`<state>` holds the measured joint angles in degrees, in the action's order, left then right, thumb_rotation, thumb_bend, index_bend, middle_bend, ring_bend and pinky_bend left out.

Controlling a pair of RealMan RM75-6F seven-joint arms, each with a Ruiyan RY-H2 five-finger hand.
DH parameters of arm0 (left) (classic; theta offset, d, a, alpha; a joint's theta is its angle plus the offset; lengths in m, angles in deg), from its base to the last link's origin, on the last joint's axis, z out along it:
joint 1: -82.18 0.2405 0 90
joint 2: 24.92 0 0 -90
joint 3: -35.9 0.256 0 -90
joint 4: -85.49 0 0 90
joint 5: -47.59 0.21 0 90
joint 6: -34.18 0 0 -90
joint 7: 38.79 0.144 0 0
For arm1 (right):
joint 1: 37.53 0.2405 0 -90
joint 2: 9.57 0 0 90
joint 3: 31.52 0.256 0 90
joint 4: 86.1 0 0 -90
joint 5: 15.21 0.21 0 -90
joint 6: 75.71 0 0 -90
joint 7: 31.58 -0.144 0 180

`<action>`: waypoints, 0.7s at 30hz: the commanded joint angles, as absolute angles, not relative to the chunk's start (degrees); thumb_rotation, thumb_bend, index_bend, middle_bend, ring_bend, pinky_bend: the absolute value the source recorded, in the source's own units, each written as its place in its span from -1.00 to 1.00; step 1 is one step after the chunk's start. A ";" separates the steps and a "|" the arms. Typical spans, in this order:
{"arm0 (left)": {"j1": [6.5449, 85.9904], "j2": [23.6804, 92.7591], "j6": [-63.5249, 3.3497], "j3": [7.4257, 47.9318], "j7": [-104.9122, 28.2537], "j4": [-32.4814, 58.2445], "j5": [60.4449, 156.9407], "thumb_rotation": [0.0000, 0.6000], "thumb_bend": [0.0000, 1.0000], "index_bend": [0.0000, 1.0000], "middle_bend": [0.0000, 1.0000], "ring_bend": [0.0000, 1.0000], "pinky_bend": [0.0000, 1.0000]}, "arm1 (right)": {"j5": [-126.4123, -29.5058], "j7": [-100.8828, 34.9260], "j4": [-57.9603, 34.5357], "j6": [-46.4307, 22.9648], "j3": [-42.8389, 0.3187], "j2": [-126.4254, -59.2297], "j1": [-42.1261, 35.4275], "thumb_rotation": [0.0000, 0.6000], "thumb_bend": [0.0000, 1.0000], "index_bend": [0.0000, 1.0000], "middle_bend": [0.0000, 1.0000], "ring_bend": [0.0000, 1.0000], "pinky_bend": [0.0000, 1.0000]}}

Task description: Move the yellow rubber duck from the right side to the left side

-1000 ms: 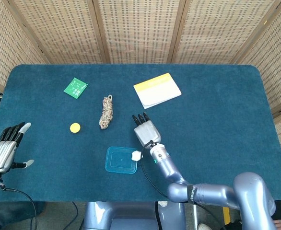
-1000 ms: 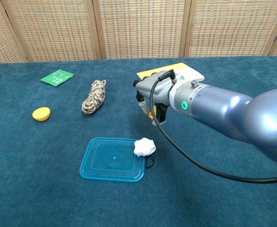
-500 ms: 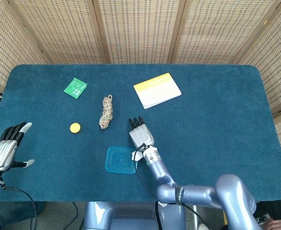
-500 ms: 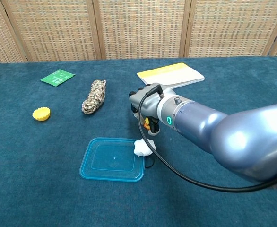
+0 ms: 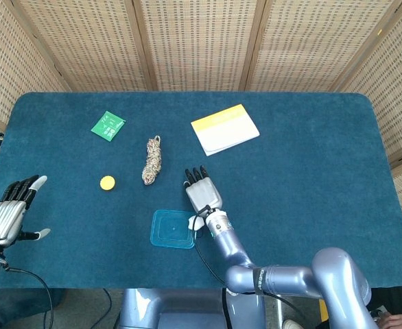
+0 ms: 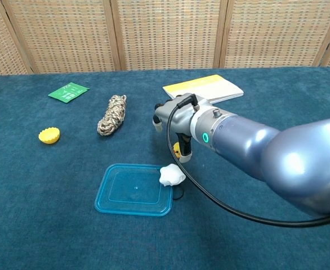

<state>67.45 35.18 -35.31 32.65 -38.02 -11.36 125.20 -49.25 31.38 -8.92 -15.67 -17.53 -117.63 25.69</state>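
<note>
Only a small yellow and orange part of the yellow rubber duck (image 6: 177, 151) shows in the chest view, under my right hand (image 6: 179, 119), which has let go of it on the cloth. From the head view my right hand (image 5: 202, 192) covers the duck; it hovers near the table's middle, just right of a blue container. My left hand (image 5: 6, 211) is open at the table's left edge, fingers spread, holding nothing; the chest view does not show it.
A clear blue container (image 6: 134, 189) lies in front of the right hand, with a small white lump (image 6: 172, 175) at its right edge. A rope bundle (image 6: 112, 115), a yellow cap (image 6: 49, 135), a green packet (image 6: 68, 91) and a yellow-white booklet (image 6: 204, 88) lie on the blue table (image 5: 311, 171).
My right hand has moved left, nearer to me and lower with the duck, ending beside the blue container. The left hand has not moved.
</note>
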 commanded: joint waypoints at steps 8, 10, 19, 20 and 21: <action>67.75 35.67 -36.36 32.75 -37.62 -11.09 125.65 1.00 -0.86 -1.00 -1.00 -1.00 -1.00 | -65.42 23.24 5.46 -6.08 -22.56 -101.67 17.81 1.00 -1.00 -0.80 -1.00 -1.00 -1.00; 67.77 36.08 -36.57 32.82 -37.28 -10.72 125.81 1.00 -0.86 -1.00 -1.00 -1.00 -1.00 | -73.65 16.04 4.50 -3.60 -25.60 -97.79 14.24 1.00 -1.00 -0.88 -1.00 -1.00 -1.00; 65.80 36.67 -34.62 32.28 -34.78 -11.06 125.74 1.00 -0.86 -1.00 -1.00 -1.00 -1.00 | -94.79 -27.91 -17.55 6.79 -32.57 -92.87 0.42 1.00 -1.00 -0.92 -1.00 -1.00 -1.00; 64.93 36.52 -34.00 31.98 -34.40 -11.09 126.34 1.00 -0.86 -1.00 -1.00 -1.00 -1.00 | -95.53 -31.73 -21.05 7.51 -32.91 -93.28 -0.97 1.00 -1.00 -0.92 -1.00 -1.00 -1.00; 64.20 36.46 -33.58 31.72 -33.83 -10.97 126.86 1.00 -0.86 -1.00 -1.00 -1.00 -1.00 | -95.86 -34.32 -23.27 7.93 -33.05 -93.64 -1.97 1.00 -1.00 -0.91 -1.00 -1.00 -1.00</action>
<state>65.25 36.59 -34.37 32.15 -34.67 -10.93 126.09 -86.11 -14.79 -8.41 1.18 -28.55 -96.20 7.22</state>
